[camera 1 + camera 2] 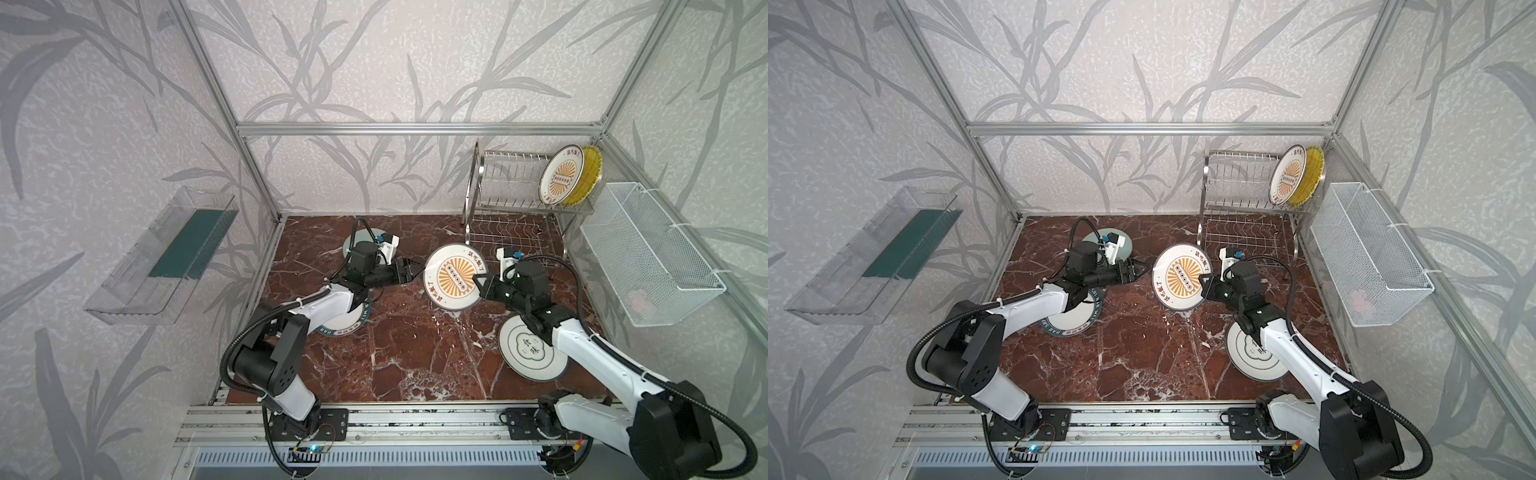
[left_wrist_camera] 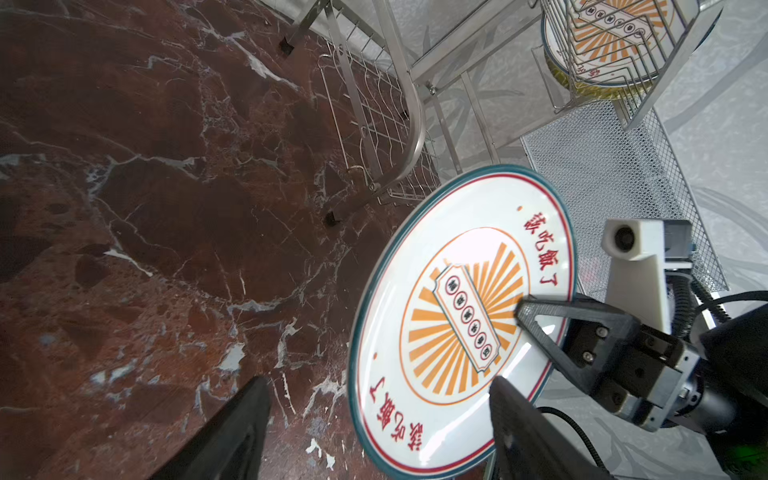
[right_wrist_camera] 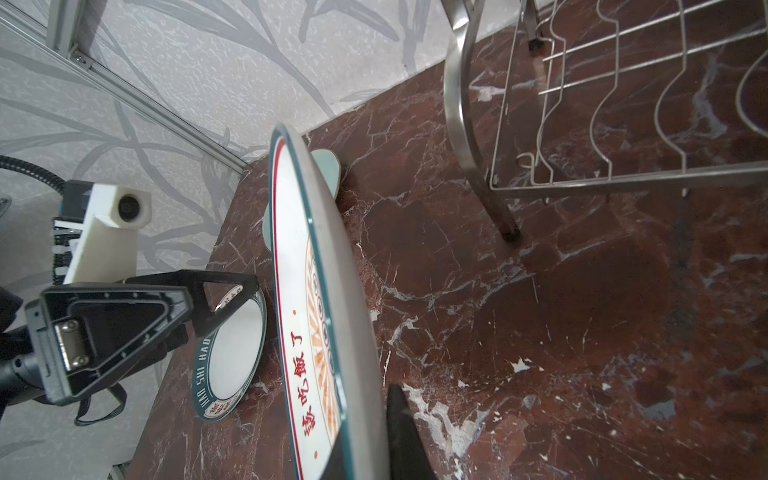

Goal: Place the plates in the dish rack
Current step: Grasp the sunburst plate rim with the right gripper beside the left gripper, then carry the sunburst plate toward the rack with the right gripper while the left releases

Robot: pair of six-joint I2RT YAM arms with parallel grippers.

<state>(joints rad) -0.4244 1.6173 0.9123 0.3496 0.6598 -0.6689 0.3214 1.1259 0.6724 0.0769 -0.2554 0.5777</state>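
Both reaching inward, right hand (image 1: 478, 282) clamps tilted sunburst plate (image 1: 449, 266), left hand (image 1: 417, 270) gapes.

Light was bright and even. A soft shadow lay on the counter (image 1: 415, 353) beneath the raised sunburst plate (image 1: 451, 277); glare streaked that plate in the left wrist view, where the nearest jaws blurred.
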